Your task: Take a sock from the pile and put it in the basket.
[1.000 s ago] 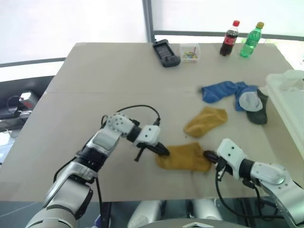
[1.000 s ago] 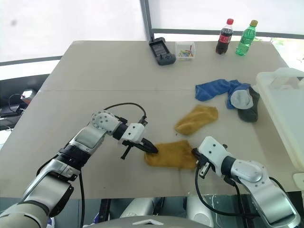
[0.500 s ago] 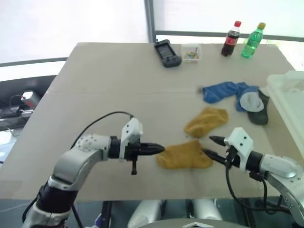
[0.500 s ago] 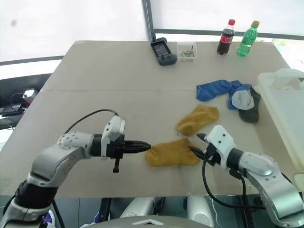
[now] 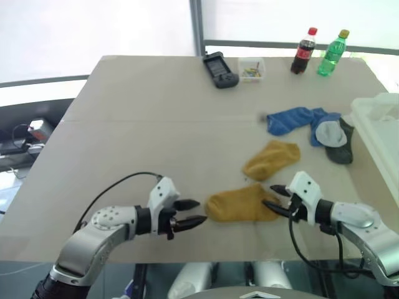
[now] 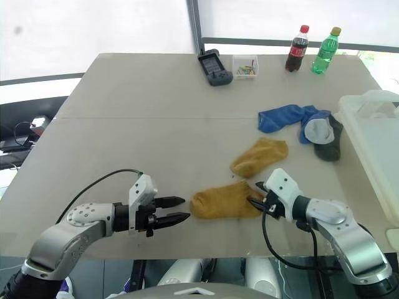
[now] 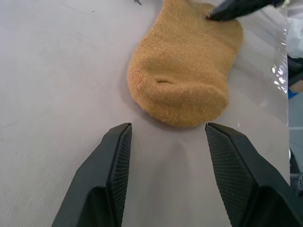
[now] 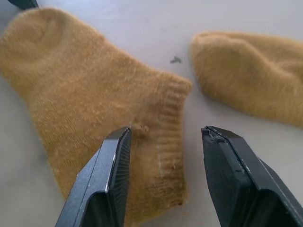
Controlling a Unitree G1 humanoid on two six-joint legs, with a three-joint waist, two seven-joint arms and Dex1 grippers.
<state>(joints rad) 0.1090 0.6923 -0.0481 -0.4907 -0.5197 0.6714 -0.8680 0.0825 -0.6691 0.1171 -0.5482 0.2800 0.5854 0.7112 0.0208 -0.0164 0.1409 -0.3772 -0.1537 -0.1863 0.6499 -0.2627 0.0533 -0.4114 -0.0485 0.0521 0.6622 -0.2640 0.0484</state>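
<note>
A: From the head cameras, how does the sock look?

B: The nearest mustard sock (image 5: 242, 204) lies flat on the tabletop (image 5: 143, 124), between the left end effector (image 5: 194, 212) and the right end effector (image 5: 278, 199). Both stand open, holding nothing. The rest of the pile (image 5: 312, 134) and the basket (image 5: 381, 134) sit beyond the right one.

A: The left wrist view?

B: Its rounded, knitted toe lies just ahead of the spread fingers (image 7: 116, 156), untouched.

A: The right wrist view?

B: The ribbed cuff lies between its parted fingers (image 8: 116, 161), one tip over the fabric; whether it touches cannot be told. A second mustard sock (image 8: 246, 78) lies apart beyond.
</note>
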